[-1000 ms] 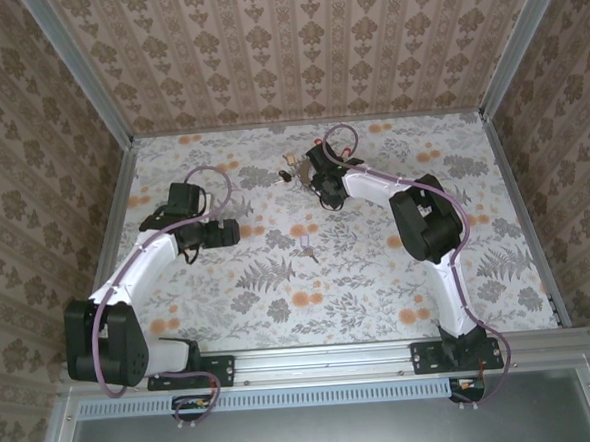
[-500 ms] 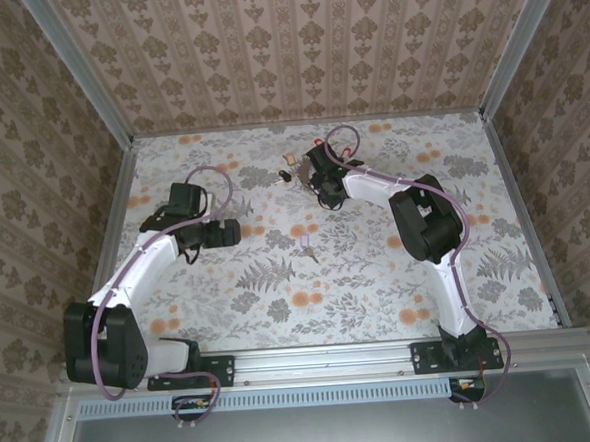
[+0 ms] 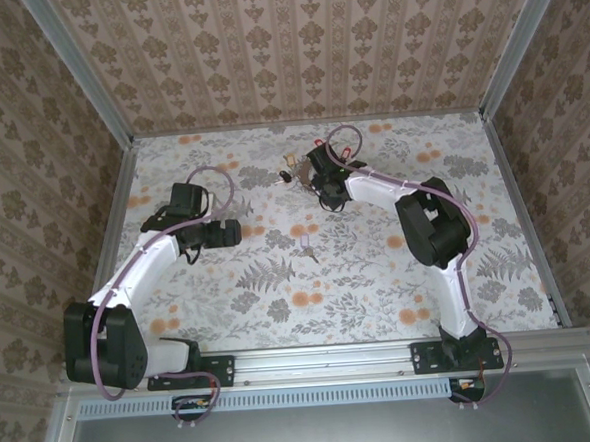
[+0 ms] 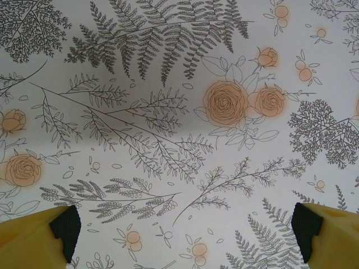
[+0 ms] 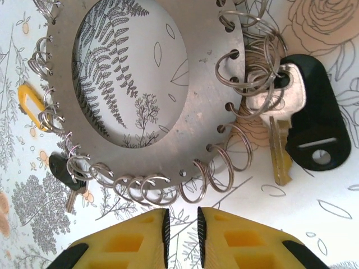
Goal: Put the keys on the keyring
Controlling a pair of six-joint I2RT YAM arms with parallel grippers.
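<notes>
The keyring (image 5: 210,106) is a flat grey ring with many small wire split rings along its rim, lying on the flowered table at the far middle (image 3: 292,174). A black-headed brass key (image 5: 314,120) and a silver key (image 5: 283,98) hang on its right side. A small dark key (image 5: 63,170) and a yellow tag (image 5: 28,103) hang on its left. My right gripper (image 5: 183,230) sits just below the rim, jaws a narrow gap apart with nothing between them. My left gripper (image 4: 185,230) is wide open over bare cloth (image 3: 231,232). One small pale key (image 3: 305,246) lies loose mid-table.
Patterned walls close the table (image 3: 379,276) on three sides, with metal rails along its edges. The left arm lies along the left half of the table. The right arm's elbow (image 3: 431,228) stands high over the right half.
The right arm's elbow has shifted slightly right and its jaws have parted a touch. The left arm and the keyring have not moved.
</notes>
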